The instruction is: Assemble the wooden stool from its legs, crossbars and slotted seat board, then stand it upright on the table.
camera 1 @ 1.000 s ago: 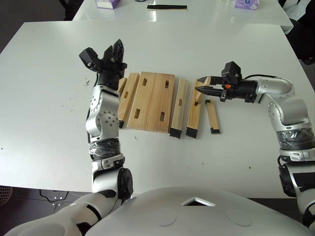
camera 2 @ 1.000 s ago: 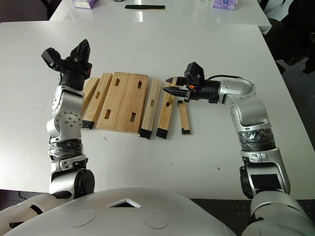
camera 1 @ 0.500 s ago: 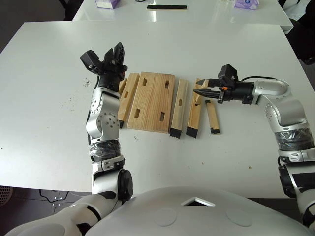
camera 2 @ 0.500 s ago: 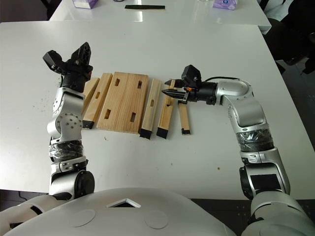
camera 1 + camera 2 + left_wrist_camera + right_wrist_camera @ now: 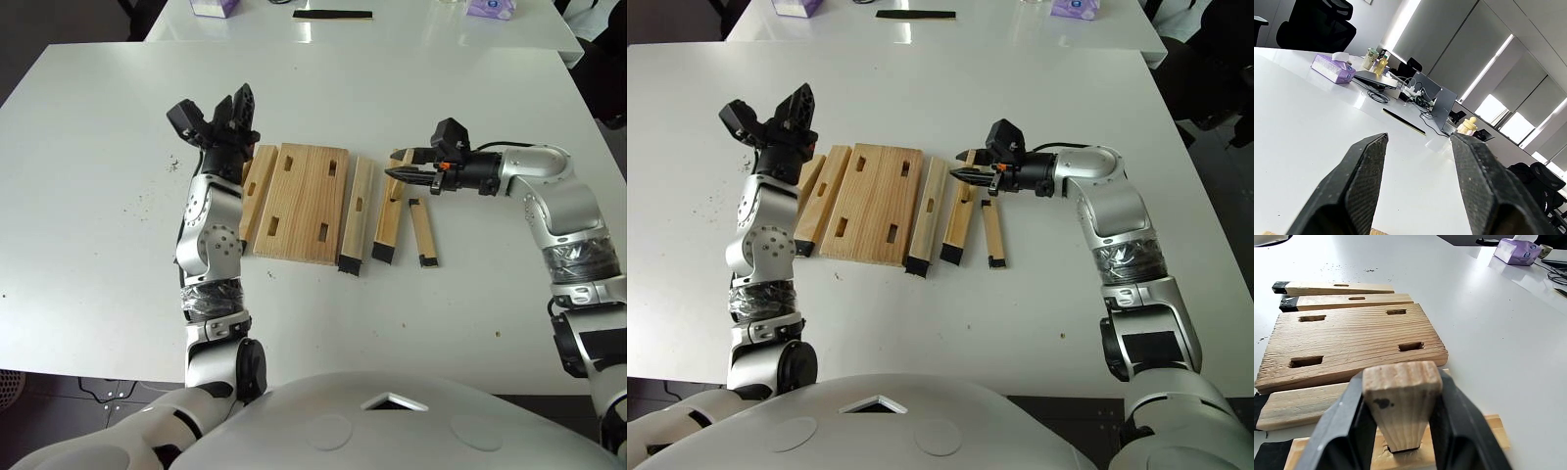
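Observation:
The slotted seat board [image 5: 299, 201] lies flat mid-table. Two legs [image 5: 257, 184] lie along its left side, by my left arm. To the board's right lie another leg [image 5: 357, 213], then a leg [image 5: 388, 223], then a short crossbar [image 5: 423, 233]. My right gripper [image 5: 394, 174] hovers over the far end of that second right-hand leg, shut on a small crossbar [image 5: 1400, 396] whose end grain pokes out between the fingers. My left gripper [image 5: 227, 110] is raised above the board's far left corner, open and holding nothing; its fingers [image 5: 1359, 191] point off across the room.
Dark crumbs [image 5: 147, 196] dot the white table [image 5: 98, 294] left of my left arm. A second table behind carries two purple tissue boxes [image 5: 214, 8] and a black strip [image 5: 333, 14]. Bare tabletop lies in front of the parts.
My right gripper has drawn slightly back toward the far side with the small crossbar still in it. My left forearm has leaned a little toward the board.

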Controlling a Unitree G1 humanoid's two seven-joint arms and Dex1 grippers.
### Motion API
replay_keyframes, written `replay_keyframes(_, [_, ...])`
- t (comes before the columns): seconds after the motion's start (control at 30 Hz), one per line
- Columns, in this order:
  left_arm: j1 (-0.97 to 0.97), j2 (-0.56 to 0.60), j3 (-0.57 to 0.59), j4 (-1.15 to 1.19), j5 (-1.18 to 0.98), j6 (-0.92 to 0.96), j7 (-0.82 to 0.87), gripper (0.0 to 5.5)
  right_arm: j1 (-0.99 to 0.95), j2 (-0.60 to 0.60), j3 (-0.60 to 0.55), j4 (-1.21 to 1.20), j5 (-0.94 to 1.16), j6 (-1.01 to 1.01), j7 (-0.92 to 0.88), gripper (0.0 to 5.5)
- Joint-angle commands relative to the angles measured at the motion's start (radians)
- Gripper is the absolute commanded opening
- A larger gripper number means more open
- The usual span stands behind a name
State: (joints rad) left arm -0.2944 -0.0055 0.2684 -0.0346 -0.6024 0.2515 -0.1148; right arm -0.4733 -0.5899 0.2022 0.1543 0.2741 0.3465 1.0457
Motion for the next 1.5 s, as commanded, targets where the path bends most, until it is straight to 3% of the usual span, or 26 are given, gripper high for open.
replay_keyframes(0.03, [-0.001, 0.007, -0.006, 0.006, 0.012, 0.001, -0.007, 2.38, 0.064, -0.005, 0.039, 0.063, -0.062, 0.042, -0.024, 1.31])
replay_keyframes(0.1, [-0.005, 0.008, -0.007, 0.011, 0.013, 0.000, -0.010, 2.38, 0.064, 0.002, 0.032, 0.069, -0.059, 0.048, -0.037, 1.31])
replay_keyframes(0.4, [-0.011, 0.012, 0.006, 0.027, 0.006, 0.006, -0.016, 2.38, 0.068, 0.016, -0.080, -0.023, 0.034, 0.051, -0.030, 2.80])
replay_keyframes(0.63, [0.028, 0.004, -0.015, 0.008, 0.023, 0.016, -0.019, 2.38, 0.148, -0.058, -0.131, -0.175, 0.030, 0.070, -0.041, 2.84])
replay_keyframes(0.83, [0.011, 0.027, -0.008, 0.036, 0.032, 0.017, -0.028, 2.38, 0.013, -0.040, -0.270, -0.351, 0.283, 0.277, -0.059, 2.84])
replay_keyframes(1.1, [-0.028, 0.020, -0.035, 0.089, 0.058, 0.002, -0.046, 2.38, -0.038, 0.140, -0.052, -0.239, 0.082, 0.193, -0.259, 2.84])
replay_keyframes(1.23, [-0.027, 0.029, -0.035, 0.101, 0.064, 0.000, -0.056, 2.38, -0.052, 0.179, -0.051, -0.217, 0.063, 0.176, -0.287, 2.84])
replay_keyframes(1.4, [-0.028, 0.029, -0.028, 0.111, 0.067, -0.007, -0.058, 2.38, -0.116, 0.240, -0.130, -0.233, 0.140, 0.207, -0.326, 2.84])
replay_keyframes(1.5, [-0.040, 0.026, -0.030, 0.125, 0.072, -0.011, -0.059, 2.38, -0.092, 0.248, -0.092, -0.173, 0.086, 0.165, -0.325, 2.84])
